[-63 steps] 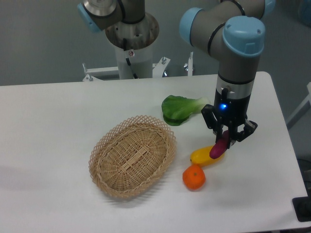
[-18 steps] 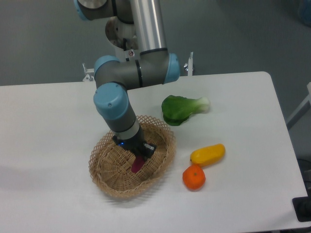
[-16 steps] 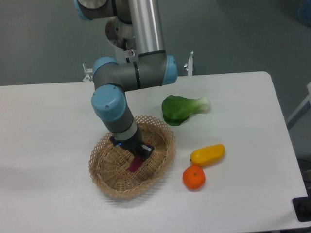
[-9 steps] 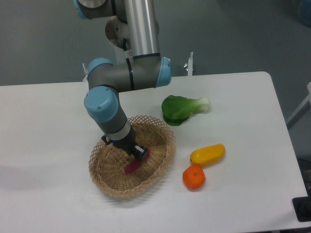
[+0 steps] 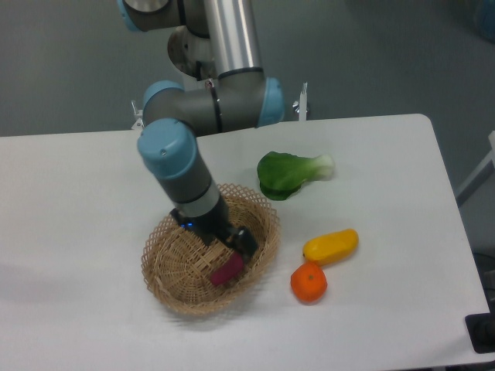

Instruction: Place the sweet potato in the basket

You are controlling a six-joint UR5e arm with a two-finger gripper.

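You're seeing the gripper (image 5: 235, 251) reaching into the basket (image 5: 166, 267), right over the sweet potato (image 5: 227, 271); its grip is open. No writing is showing.

Sweet potato (image 5: 227, 272) in the basket (image 5: 172, 272), under the pincer (image 5: 236, 249).

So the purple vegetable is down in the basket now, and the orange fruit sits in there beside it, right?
Not quite. The camera view shows the sweet potato in the basket, but the orange fruit sits outside it on the table, near the yellow vegetable.
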